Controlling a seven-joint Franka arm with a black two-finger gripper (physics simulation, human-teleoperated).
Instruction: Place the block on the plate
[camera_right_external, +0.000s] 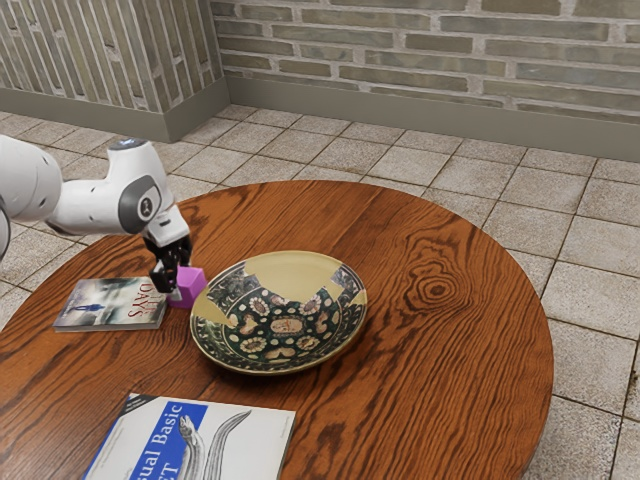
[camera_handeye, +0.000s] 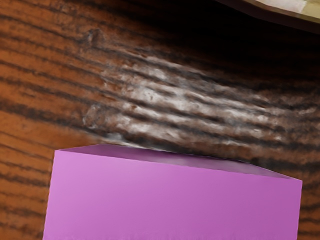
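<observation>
Your purple block (camera_right_external: 190, 288) looks light and stiff; take it by opposite flat sides. You cannot tell whether the tool (camera_right_external: 174, 286) grips it.

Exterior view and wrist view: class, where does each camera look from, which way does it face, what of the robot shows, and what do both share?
Exterior view: set at the arm's side, looking down across the round table toward the brick wall; the white arm reaches in from the exterior view's left, ending in the black hand.
Wrist view: mounted on that hand, looking down closely at the purple block and the wood beyond.
Shared: block, tabletop and part of the plate.
</observation>
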